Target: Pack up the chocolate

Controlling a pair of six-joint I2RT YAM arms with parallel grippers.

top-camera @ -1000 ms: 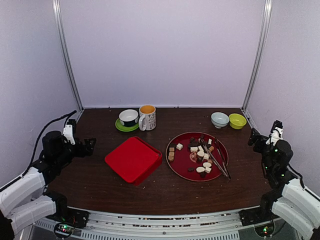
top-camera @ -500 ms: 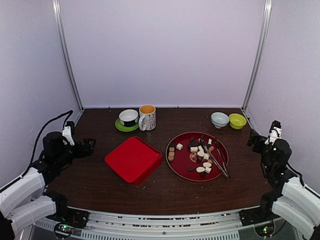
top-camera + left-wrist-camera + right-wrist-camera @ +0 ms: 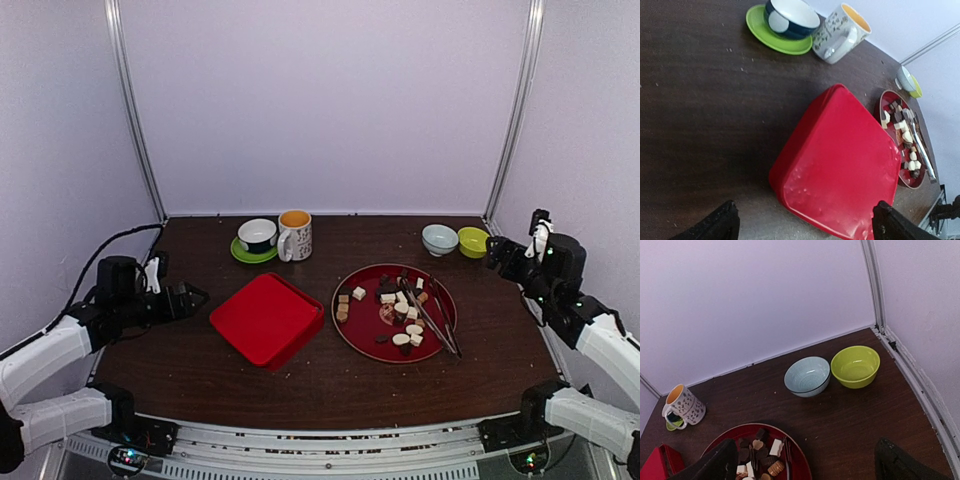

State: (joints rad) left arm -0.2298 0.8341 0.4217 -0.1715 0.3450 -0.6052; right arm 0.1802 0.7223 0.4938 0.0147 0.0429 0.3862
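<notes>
chocolate (image 3: 398, 306): lots of little cubes and rounds in dark, tan and cream, loose on the round red plate (image 3: 358, 338). Nothing looks packed yet.
where it sits: ahead of and below the right tool (image 3: 497, 256), well apart from it. From the left tool (image 3: 188, 296) it's on the far side of the red box (image 3: 267, 318).
handling: the pieces look light and rigid but tiny and smooth, so probably easy to flick away or scuff. Best bet is one piece at a time, pinched across its flat sides, or scooped with the tongs (image 3: 434, 318).
tongs: a long metal pair lying on the plate among the pieces, on the side nearer the right tool.
red box: square, just ahead of the left tool. Can't tell if it's lidded or upside down, but it likely needs opening first.
right tool: fingers spread apart, holding nothing, up above the desk (image 3: 330, 385).
left tool: fingers wide apart too, empty, low over the desk.
further out: blue bowl (image 3: 439, 239) and green bowl (image 3: 474, 241) are near the right tool. The mug (image 3: 295, 235) and the cup (image 3: 257, 234) on its green saucer (image 3: 245, 254) are beyond the box.
</notes>
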